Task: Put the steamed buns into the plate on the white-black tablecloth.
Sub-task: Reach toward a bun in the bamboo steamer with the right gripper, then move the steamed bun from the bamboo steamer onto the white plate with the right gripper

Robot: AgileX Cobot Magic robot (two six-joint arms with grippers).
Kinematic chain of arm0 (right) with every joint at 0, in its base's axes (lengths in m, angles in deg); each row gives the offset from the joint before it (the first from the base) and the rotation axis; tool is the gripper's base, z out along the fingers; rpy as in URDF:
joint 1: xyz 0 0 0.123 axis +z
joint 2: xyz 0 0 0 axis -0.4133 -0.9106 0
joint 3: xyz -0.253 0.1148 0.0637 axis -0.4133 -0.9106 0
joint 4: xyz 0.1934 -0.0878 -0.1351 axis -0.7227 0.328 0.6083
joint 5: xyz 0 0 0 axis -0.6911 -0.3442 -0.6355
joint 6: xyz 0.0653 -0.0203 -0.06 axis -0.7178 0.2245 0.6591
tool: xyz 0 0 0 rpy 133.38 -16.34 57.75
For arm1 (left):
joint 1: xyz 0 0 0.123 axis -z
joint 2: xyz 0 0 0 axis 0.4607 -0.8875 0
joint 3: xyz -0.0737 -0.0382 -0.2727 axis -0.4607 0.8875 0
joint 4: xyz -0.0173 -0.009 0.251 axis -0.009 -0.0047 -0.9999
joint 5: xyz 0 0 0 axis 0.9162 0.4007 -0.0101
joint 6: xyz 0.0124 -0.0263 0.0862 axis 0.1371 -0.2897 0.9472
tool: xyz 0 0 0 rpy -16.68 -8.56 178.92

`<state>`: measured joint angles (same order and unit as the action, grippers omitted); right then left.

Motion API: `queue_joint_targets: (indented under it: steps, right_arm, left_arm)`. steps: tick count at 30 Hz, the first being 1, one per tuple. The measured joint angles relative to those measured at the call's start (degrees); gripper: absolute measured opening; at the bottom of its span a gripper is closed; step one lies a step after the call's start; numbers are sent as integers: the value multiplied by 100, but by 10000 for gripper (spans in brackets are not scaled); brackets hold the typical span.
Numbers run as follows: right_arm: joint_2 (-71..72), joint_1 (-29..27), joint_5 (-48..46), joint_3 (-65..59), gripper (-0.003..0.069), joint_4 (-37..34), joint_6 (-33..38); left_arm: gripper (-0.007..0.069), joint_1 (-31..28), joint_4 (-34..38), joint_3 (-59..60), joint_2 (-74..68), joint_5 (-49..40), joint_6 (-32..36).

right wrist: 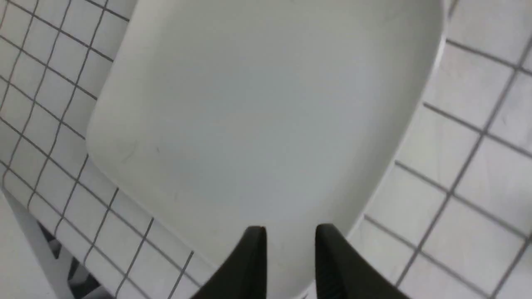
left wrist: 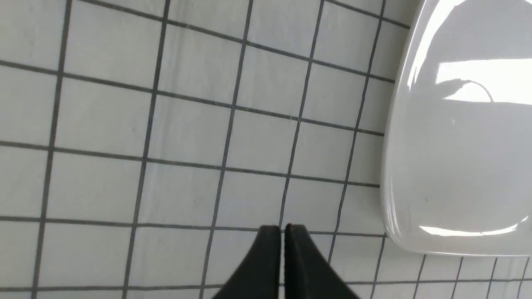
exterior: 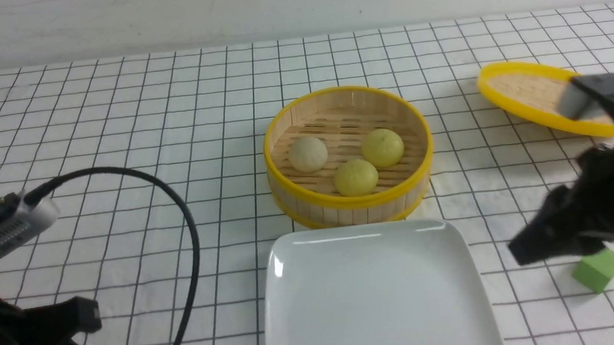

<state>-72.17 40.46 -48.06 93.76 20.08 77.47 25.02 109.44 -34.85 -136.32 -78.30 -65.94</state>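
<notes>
All three steamed buns (exterior: 356,177) are sitting inside the round steamer (exterior: 343,205), and the large white plate (exterior: 373,294) is lying just beside it on the gridded tablecloth (exterior: 144,275), with no bun on it. So the lid (exterior: 544,93) is already lying off the steamer, but all the moving of the buns is remaining, I judge.

The left gripper (left wrist: 282,227) is keeping its two fingers almost pressed together, with only a thin gap, and it is pinching nothing. The right gripper (right wrist: 291,228) is holding its fingers spread apart, also with nothing between them (its picture is somewhat blurred).

The lid is resting behind the right arm (exterior: 612,168), which is partly hiding it, and a green cube (exterior: 599,270) is lying near this arm. The cube is probably not standing in the way. The raised wall of the steamer is, I think, asking for a lift from above, because a low approach could be pushing it.
</notes>
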Motion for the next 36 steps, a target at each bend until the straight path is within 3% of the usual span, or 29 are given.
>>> queue_joint_targets:
  steps: [4, 9, 12, 17, 23, 29, 34, 36]
  right_arm:
    - [-987, 603, 386, 1026, 296, 928, -654]
    - [-2504, 987, 579, 2797, 367, 2643, -2162]
    - [-3125, 1004, 793, 3403, 377, 3089, -2722]
    - [-3837, 1004, 1312, 3913, 371, 3612, -2974]
    - [-4291, 1004, 1854, 3985, 288, 3813, -3236]
    - [-4369, 1004, 1989, 3990, 31, 3846, -3294]
    - [-3910, 1010, 1462, 3978, 5, 3745, -3306]
    - [-3273, 1010, 783, 3978, 5, 3667, -3297]
  left_arm:
    - [66, 0, 0, -6, 0, 2, 21]
    - [85, 0, -11, -6, 0, 2, 43]
    - [89, 0, -1, -6, 0, 2, 43]
    - [93, 0, 88, -6, 0, 8, 43]
    - [105, 0, 90, -6, 0, 10, 43]
    - [113, 0, 101, -6, 0, 17, 43]
    - [120, 0, 101, -6, 0, 10, 43]
    - [122, 0, 101, -6, 0, -7, 43]
